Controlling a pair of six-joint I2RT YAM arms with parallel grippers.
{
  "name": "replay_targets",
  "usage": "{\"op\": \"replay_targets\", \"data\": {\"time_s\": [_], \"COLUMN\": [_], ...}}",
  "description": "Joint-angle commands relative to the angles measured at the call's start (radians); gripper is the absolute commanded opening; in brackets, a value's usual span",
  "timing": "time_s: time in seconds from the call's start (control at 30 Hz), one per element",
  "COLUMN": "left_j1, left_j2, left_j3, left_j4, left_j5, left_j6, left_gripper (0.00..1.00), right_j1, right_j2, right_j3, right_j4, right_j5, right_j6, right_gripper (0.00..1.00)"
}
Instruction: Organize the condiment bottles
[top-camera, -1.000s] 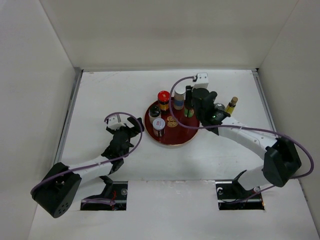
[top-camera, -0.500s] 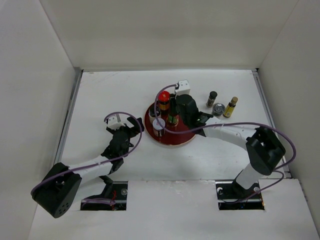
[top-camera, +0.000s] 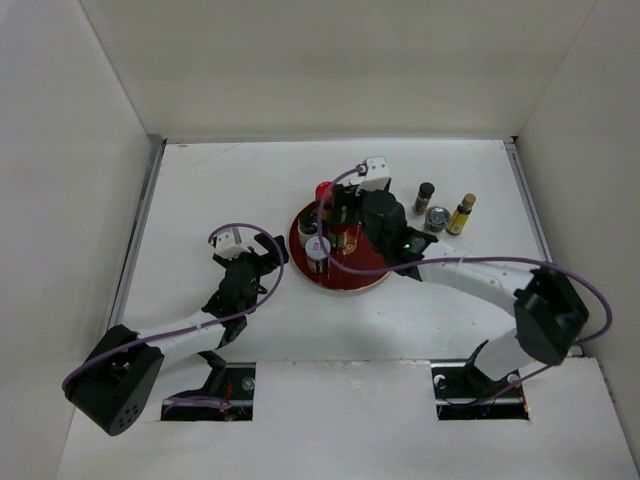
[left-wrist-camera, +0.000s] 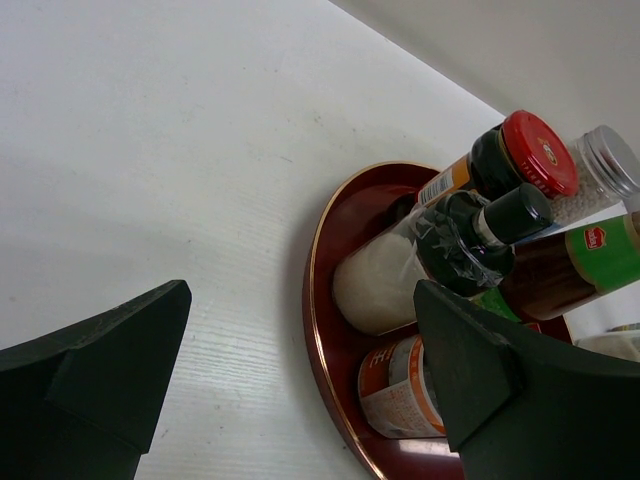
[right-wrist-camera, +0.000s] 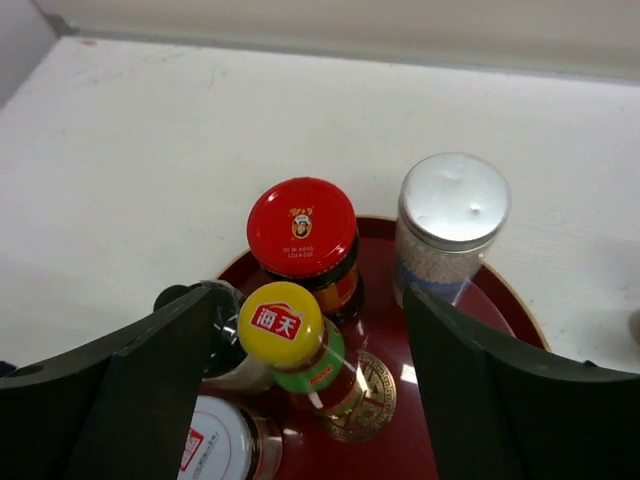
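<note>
The red tray (top-camera: 345, 278) holds several condiment bottles. In the right wrist view these are a red-capped jar (right-wrist-camera: 302, 228), a silver-capped jar (right-wrist-camera: 452, 205), a yellow-capped bottle with a green neck (right-wrist-camera: 283, 323), a black-capped bottle (right-wrist-camera: 180, 300) and a white-capped jar (right-wrist-camera: 215, 450). My right gripper (top-camera: 342, 218) is open above the tray; in its wrist view (right-wrist-camera: 310, 335) its fingers straddle the yellow-capped bottle with gaps on both sides. My left gripper (top-camera: 255, 262) is open and empty above the table left of the tray (left-wrist-camera: 318, 300).
Three bottles stand on the table right of the tray: a black-capped one (top-camera: 425, 195), a silver-capped jar (top-camera: 437, 215) and a yellow bottle with a tan cap (top-camera: 461, 212). White walls enclose the table on three sides.
My right arm swung left from the tray's right edge to over the tray, uncovering the three bottles on the table. The left arm has not moved.
</note>
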Motion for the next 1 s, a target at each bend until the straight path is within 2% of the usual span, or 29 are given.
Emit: {"op": "replay_targets", "data": {"time_s": [0.0,0.13,0.27,0.47,0.6,0.83,0.87,0.97], "left_j1": [0.006,0.005,0.003,-0.001,-0.003,-0.001,0.0,0.008], "left_j2": [0.0,0.001,0.017,0.027,0.014,0.031,0.038,0.047], "left_j3": [0.011,0.013,0.016,0.02,0.019,0.025,0.025,0.028], "left_j4": [0.03,0.03,0.03,0.03,0.03,0.029,0.032,0.029], "left_j5": [0.004,0.016,0.016,0.019,0.021,0.035,0.033,0.045], "left_j6": [-0.011,-0.017,-0.02,-0.028,-0.03,-0.034,-0.034,-0.036], "left_gripper": [0.97,0.97,0.97,0.97,0.97,0.97,0.97,0.97], "right_j1": [-0.031,-0.147,-0.267,-0.35,-0.377,-0.433,-0.434,-0.44], "right_j2": [-0.179,-0.299,-0.37,-0.325,-0.259,-0.131,-0.121,-0.098], "right_j3": [-0.043,-0.162,-0.248,-0.269,-0.256,-0.227,-0.226,-0.215], "right_j4": [0.048,-0.017,-0.172,-0.259,-0.237,-0.187,-0.179,-0.16], "right_j5": [0.05,0.224,0.363,0.334,0.225,0.164,0.159,0.157], "right_j6": [0.016,0.085,0.194,0.236,0.246,0.265,0.268,0.263], "right_gripper": [0.85,0.89,0.95,1.0,1.0,1.0,0.98,0.8]}}
